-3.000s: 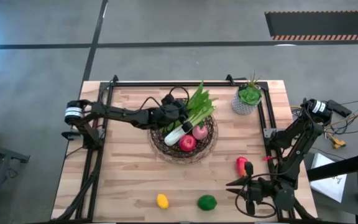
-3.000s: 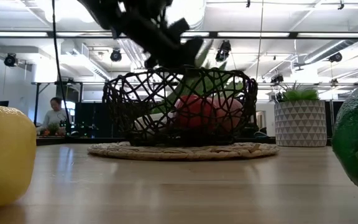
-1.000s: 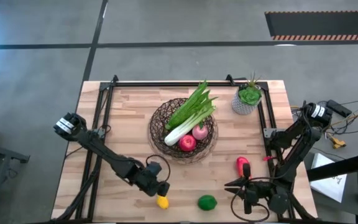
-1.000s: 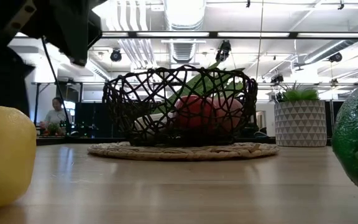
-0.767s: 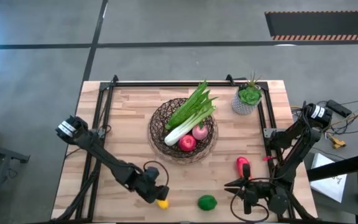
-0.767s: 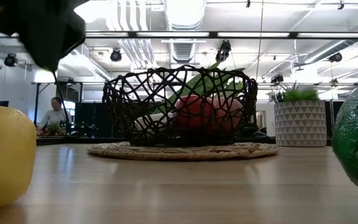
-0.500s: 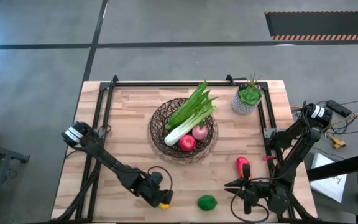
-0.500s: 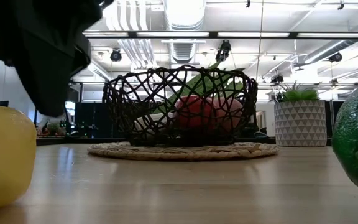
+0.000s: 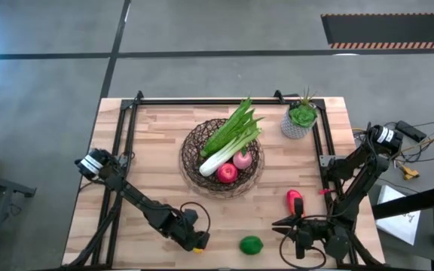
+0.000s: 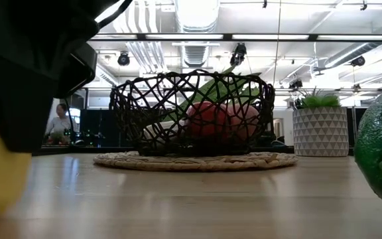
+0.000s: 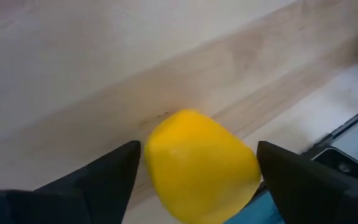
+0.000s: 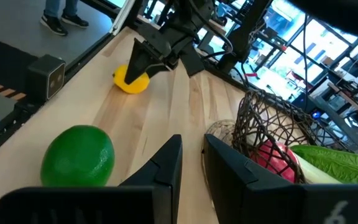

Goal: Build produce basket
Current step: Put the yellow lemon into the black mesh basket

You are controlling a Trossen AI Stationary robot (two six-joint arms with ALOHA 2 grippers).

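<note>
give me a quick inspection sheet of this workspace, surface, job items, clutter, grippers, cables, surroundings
surface: pale wooden table, black rail frame along its edges.
job's things: round dark woven wire basket holds pale green celery stalk, red fruit, pink fruit; yellow lemon, round green lime and red-orange fruit lie on the table.
clutter: small grey pot with green plant.
grippers: left gripper open, fingers either side of the lemon; right gripper near the lime.
cables: loose wires beside the right arm's base.
surroundings: grey floor, person in the room behind.
</note>
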